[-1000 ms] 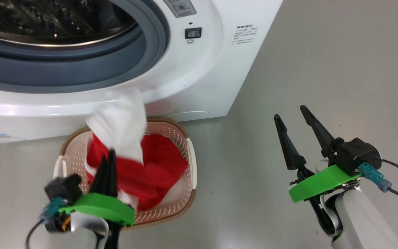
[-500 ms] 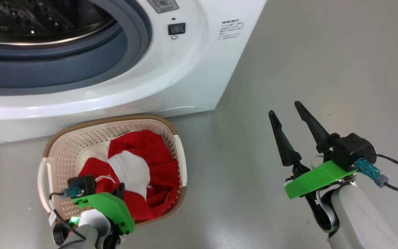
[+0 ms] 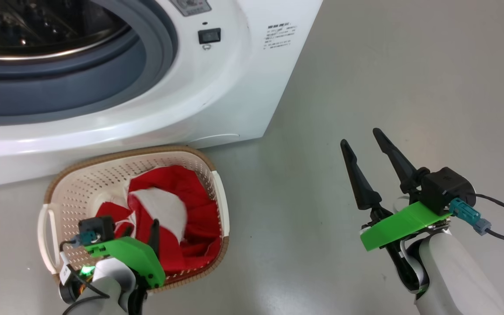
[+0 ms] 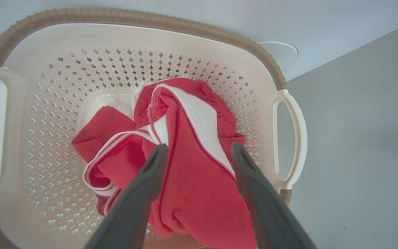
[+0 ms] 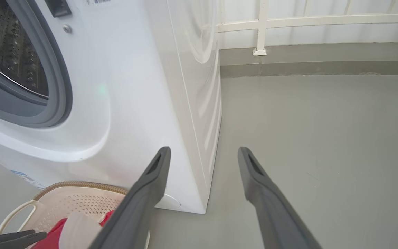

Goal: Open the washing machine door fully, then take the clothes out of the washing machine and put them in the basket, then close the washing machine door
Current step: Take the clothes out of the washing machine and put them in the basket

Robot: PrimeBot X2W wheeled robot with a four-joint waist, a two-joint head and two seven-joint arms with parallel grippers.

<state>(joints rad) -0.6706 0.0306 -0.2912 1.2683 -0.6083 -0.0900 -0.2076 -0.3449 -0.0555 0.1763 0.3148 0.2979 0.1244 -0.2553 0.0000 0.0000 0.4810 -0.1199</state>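
Clothes [image 4: 116,162] lie bunched in the basket [image 4: 140,20], which sits on the floor [image 3: 387,65] at about seven o'clock in the head view, just in front of the washing machine [image 3: 217,87]. The left gripper [image 4: 199,147] hangs over them, its two fingers spread apart. A red fold lies between the fingers but is not pinched, so the garment looks let go. At four o'clock the right gripper [image 3: 360,136] hovers over bare floor, fingers apart and holding nothing. Farther off, from ten to twelve o'clock, the machine's grey rubber ring [image 3: 59,92] stands uncovered, and the visible part of the drum [image 3: 37,26] holds no fabric. Opening and unloading therefore look done. What remains is to draw the left arm clear and close the washing machine door.
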